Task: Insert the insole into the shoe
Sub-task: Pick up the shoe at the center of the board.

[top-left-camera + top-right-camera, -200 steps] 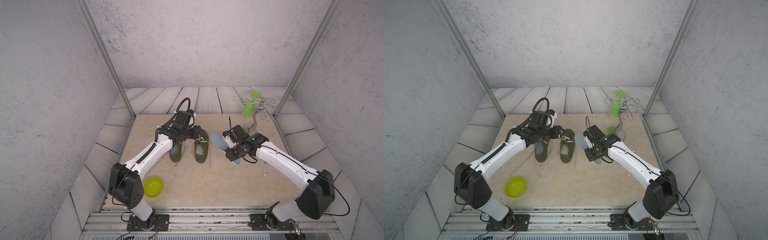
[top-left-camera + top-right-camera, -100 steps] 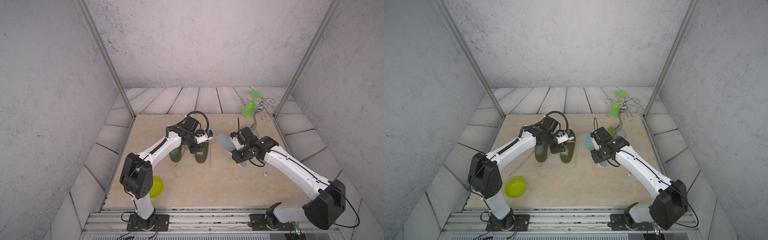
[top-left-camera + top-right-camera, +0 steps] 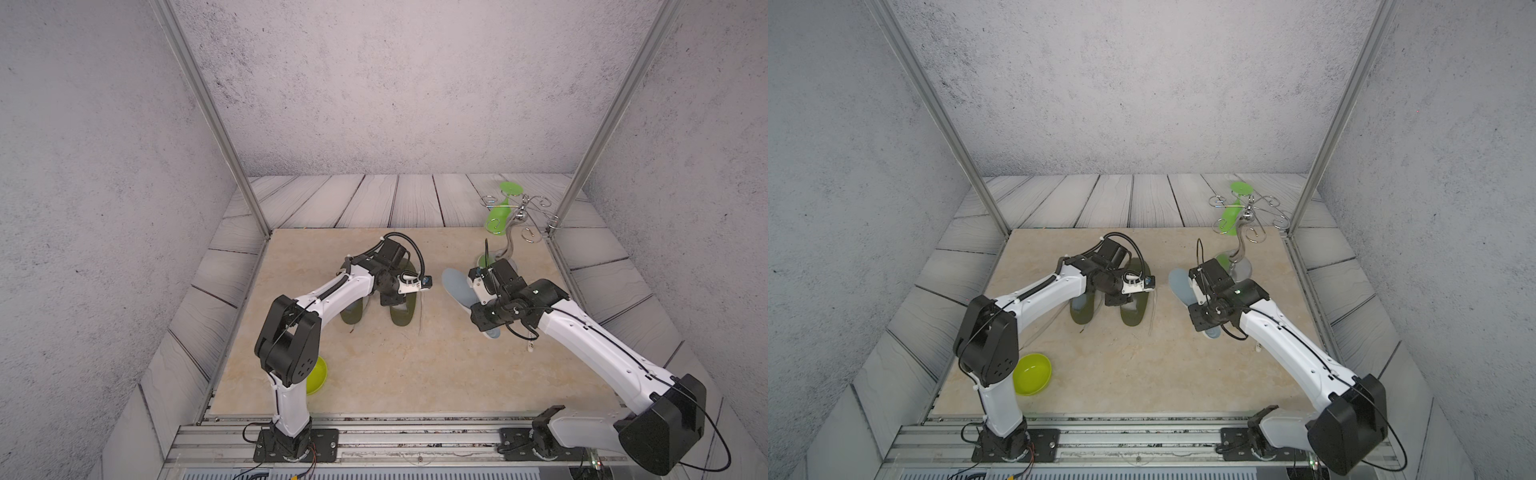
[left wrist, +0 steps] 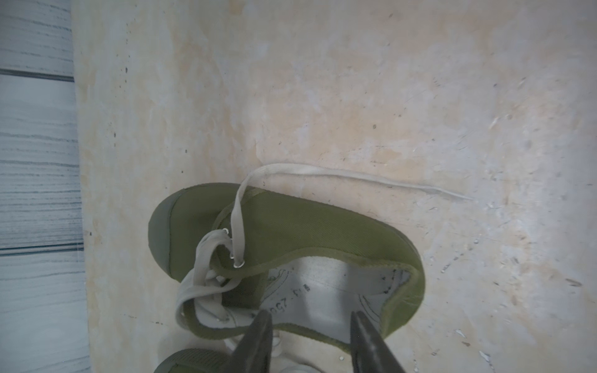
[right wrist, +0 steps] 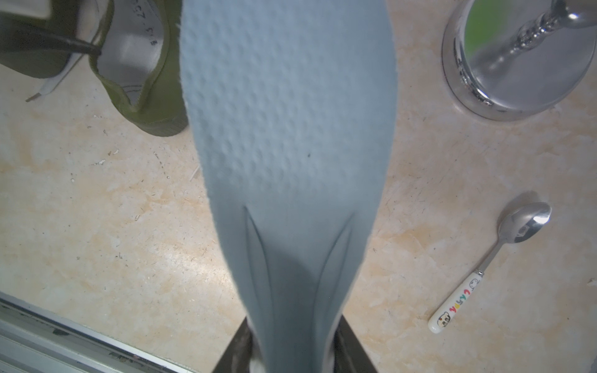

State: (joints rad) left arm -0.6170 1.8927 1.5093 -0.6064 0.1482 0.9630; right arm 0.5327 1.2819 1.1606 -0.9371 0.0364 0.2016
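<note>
The pale blue-grey foam insole [image 5: 287, 129] hangs clear of the mat, its narrow heel end pinched in the right gripper [image 5: 295, 339]. The black fingers [image 5: 240, 342] press in from either edge, and two long creases run up the foam from the squeeze. Its shown face is dimpled, and the outline widens to a rounded toe. In both top views it sits to the right of the shoes, with a strip of bare mat between.

The olive-green canvas shoe [image 4: 290, 226] nearer the insole lies flat, its rounded toe cap turned toward the grey plank border. White printed lining shows through the open collar, and a flat off-white lace [image 4: 355, 177] trails loose. The left gripper [image 4: 311, 336] hovers at that collar with its fingers spread apart — only lining shows between them, and whether a tip touches the rim I cannot tell. A second olive shoe [image 3: 352, 316] lies just beside it.

The beige stone-look mat [image 3: 374, 374] is bare through its middle and front, save a lime-green round bowl [image 3: 1032, 374] by the left arm's base. A chrome stand's round base [image 5: 517, 64] and a small steel spoon [image 5: 520, 226] with a white printed handle crowd the right side near the insole — the tighter margin.
</note>
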